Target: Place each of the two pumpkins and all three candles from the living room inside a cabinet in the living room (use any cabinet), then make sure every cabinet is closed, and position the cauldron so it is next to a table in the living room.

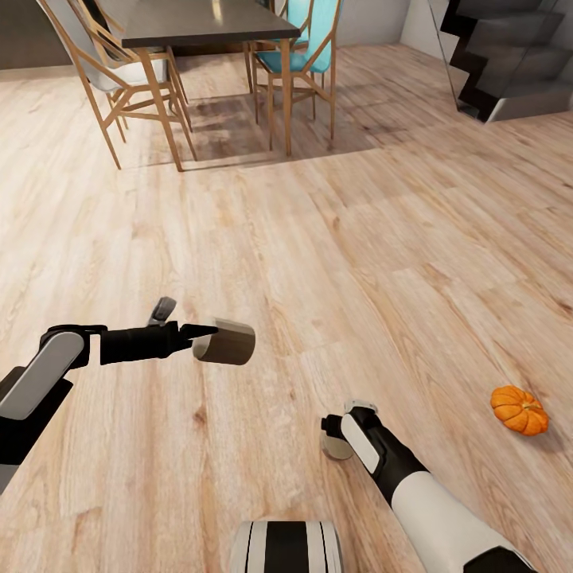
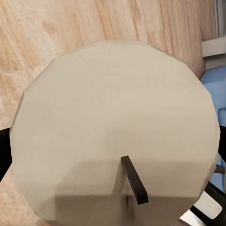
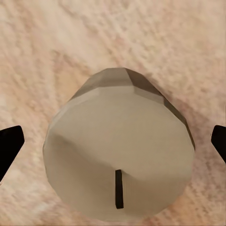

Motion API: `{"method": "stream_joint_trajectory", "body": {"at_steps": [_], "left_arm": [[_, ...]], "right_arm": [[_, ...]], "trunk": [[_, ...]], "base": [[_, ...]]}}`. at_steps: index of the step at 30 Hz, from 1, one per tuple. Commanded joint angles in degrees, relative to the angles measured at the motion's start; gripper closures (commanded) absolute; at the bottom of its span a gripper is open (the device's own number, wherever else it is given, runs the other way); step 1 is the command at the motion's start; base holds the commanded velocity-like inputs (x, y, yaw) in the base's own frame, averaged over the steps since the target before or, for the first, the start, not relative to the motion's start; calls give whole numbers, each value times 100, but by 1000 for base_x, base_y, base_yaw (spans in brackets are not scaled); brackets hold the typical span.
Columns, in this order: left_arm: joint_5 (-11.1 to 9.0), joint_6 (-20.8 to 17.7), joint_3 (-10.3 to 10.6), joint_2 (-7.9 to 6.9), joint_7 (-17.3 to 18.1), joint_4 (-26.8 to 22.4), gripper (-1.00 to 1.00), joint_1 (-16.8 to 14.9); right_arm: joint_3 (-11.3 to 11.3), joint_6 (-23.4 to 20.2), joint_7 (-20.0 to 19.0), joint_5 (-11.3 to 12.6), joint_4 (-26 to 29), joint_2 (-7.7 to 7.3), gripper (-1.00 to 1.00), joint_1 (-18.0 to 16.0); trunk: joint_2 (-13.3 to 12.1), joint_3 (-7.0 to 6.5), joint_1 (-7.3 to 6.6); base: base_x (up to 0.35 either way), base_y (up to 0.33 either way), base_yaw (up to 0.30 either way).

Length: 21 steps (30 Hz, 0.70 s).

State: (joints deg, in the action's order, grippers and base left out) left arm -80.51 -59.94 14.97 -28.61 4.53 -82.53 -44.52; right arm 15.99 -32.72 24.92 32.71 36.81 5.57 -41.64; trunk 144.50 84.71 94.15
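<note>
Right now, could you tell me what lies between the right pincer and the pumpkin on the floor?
Nothing: in the head view, only bare wooden floor separates the right pincer, with its candle, from the pumpkin.

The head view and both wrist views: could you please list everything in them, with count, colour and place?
Candles: two, beige-grey; one held sideways above the floor by the left gripper, one at the right gripper.
Pumpkin: one, orange, on the floor at far right.
Table: one, dark top, tan legs, far end.
Chairs: two left of the table, the nearer white-seated, two teal ones on its right.
Stairs: dark, top right.
Floor: light wood.
Left gripper: black, shut on a candle.
Right gripper: black, fingers either side of the other candle; grip unclear.
</note>
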Motion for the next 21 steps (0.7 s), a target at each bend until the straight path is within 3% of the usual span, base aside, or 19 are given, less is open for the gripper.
{"method": "stream_joint_trajectory", "body": {"at_steps": [1, 7, 21], "left_arm": [[47, -6, 6, -4, 55, 0, 100, -4], [49, -6, 6, -4, 64, -2, 100, -4], [52, -6, 6, -4, 72, -9, 100, -4]], "right_arm": [[26, -5, 45, 60, 3, -4, -100, -5], [27, 9, 8, 60, -13, -4, -100, -10], [19, 11, -4, 60, -176, -17, -100, -19]], "trunk": [[2, 4, -1], [7, 92, 9], [10, 137, 14]], "base": [[0, 0, 0], [0, 0, 0], [0, 0, 0]]}}
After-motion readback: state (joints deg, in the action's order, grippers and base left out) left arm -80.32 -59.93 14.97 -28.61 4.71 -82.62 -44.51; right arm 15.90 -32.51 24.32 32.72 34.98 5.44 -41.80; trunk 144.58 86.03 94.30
